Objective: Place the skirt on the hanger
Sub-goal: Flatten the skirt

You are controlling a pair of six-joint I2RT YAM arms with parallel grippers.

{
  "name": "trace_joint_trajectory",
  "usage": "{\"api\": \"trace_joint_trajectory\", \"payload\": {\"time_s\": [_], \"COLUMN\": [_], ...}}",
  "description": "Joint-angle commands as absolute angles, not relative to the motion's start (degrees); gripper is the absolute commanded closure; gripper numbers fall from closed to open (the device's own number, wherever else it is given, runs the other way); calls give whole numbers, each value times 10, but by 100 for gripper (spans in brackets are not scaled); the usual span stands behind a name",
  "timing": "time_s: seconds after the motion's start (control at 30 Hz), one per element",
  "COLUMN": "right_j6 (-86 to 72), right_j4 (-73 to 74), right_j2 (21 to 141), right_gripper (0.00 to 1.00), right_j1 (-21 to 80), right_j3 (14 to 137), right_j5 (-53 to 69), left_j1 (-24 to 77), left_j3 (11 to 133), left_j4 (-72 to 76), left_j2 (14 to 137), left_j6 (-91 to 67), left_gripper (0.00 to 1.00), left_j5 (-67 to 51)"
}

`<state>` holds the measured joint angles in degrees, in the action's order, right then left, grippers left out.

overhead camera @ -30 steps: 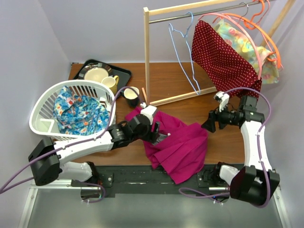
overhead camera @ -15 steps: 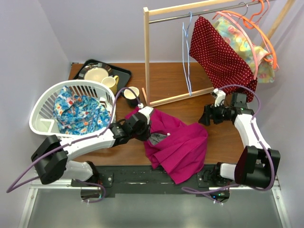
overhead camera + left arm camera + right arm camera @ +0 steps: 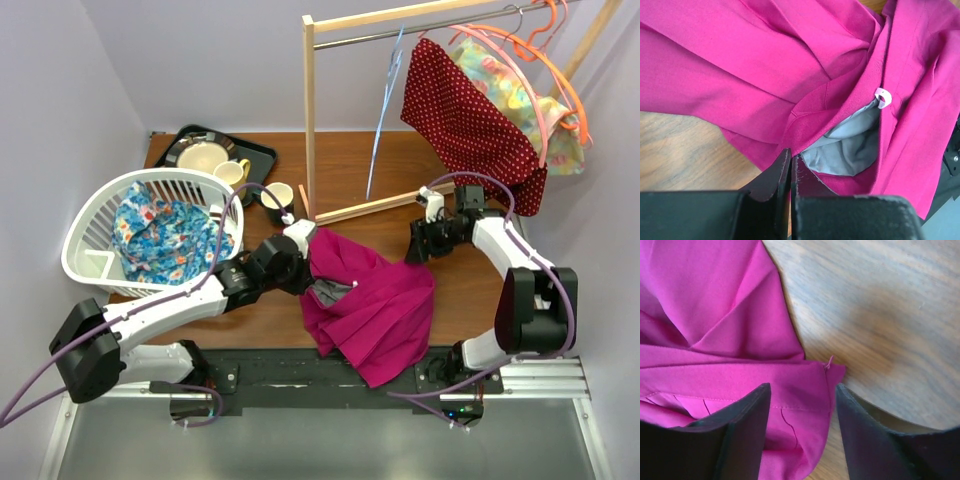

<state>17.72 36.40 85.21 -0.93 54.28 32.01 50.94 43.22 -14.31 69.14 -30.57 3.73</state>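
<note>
Wooden surface (image 3: 350, 165) | skirt (image 3: 385, 300): left gripper (image 3: 790, 157) pinches its 10 o'clock edge | right gripper (image 3: 802, 390) wide, astride 2 o'clock corner

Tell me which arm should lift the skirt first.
Left, probably: the left gripper is shut on the skirt at its edge, while the right gripper is open, only straddling a corner.

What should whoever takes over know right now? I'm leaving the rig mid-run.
Left claw: shut on the skirt at a folded edge beside its grey lining.
Right claw: open, straddling the skirt's corner, not gripping.
Skirt lies crumpled on the table; blue hanger hangs bare on the rack.
Done: left grasp. Left to do: close right claw, lift skirt, fit it on hanger.
</note>
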Motion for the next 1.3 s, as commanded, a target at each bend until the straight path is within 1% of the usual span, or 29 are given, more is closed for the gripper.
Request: {"api": "trace_joint_trajectory", "payload": {"time_s": [0.0, 0.03, 0.07, 0.13, 0.17, 0.2, 0.27, 0.33, 0.37, 0.4, 0.47, 0.5, 0.53, 0.57, 0.6, 0.63, 0.67, 0.77, 0.8, 0.87, 0.9, 1.03, 1.13, 1.2, 1.27], "right_j6": [197, 205, 207, 206, 205, 205, 219, 228, 231, 236, 246, 250, 260, 265, 268, 274, 276, 280, 282, 295, 302, 328, 332, 335, 338], "right_j4": [442, 452, 455, 454, 454, 459, 475, 495, 504, 510, 530, 538, 547, 559, 562, 561, 552, 534, 530, 518, 511, 504, 519, 536, 553], "right_j2": [886, 891, 892, 891, 892, 896, 921, 950, 959, 967, 985, 989, 991, 987, 975, 958, 902, 791, 715, 648, 585, 505, 495, 497, 501], "right_gripper": [52, 56, 57, 54, 43, 33, 26, 26, 27, 31, 49, 55, 68, 93, 100, 100, 100, 100, 100, 100, 100, 100, 100, 100, 100], "right_j1": [-7, -7, -7, -7, -6, -6, -4, -4, -4, -4, -4, -4, -4, -4, -4, -4, -4, -4, -4, -4, -4, -4, -4, -4, -4], "right_j3": [598, 603, 606, 606, 607, 610, 625, 633, 639, 643, 654, 657, 661, 668, 671, 675, 676, 688, 694, 719, 727, 805, 865, 882, 880], "right_j5": [323, 323, 319, 305, 299, 295, 301, 308, 307, 312, 339, 350, 374, 382, 385, 385, 380, 343, 333, 323, 319, 316, 328, 340, 346], "left_j1": [500, 498, 497, 495, 496, 494, 495, 493, 494, 494, 492, 491, 490, 490, 489, 488, 486, 486, 486, 485, 486, 486, 486, 486, 486], "left_j3": [434, 433, 434, 434, 434, 434, 433, 432, 431, 430, 429, 428, 428, 429, 432, 435, 439, 468, 490, 516, 546, 629, 687, 723, 732], "left_j4": [-131, -131, -132, -131, -132, -131, -127, -126, -125, -122, -122, -122, -123, -124, -133, -138, -145, -191, -218, -244, -267, -302, -306, -319, -326], "left_j2": [672, 671, 668, 664, 664, 664, 664, 667, 667, 667, 667, 666, 664, 660, 657, 652, 638, 597, 585, 548, 536, 484, 455, 447, 445], "left_j6": [-312, -312, -313, -313, -314, -315, -316, -318, -320, -321, -323, -323, -324, -323, -324, -325, -324, -320, -319, -316, -315, -312, -309, -313, -327], "left_gripper": [99, 100, 100, 100, 100, 100, 100, 100, 100, 100, 100, 100, 100, 100, 100, 100, 100, 100, 100, 100, 100, 100, 100, 100, 100], "left_j5": [34, 34, 34, 32, 31, 27, 25, 23, 23, 21, 21, 22, 21, 22, 25, 29, 34, 68, 88, 108, 126, 138, 110, 83, 66]}}
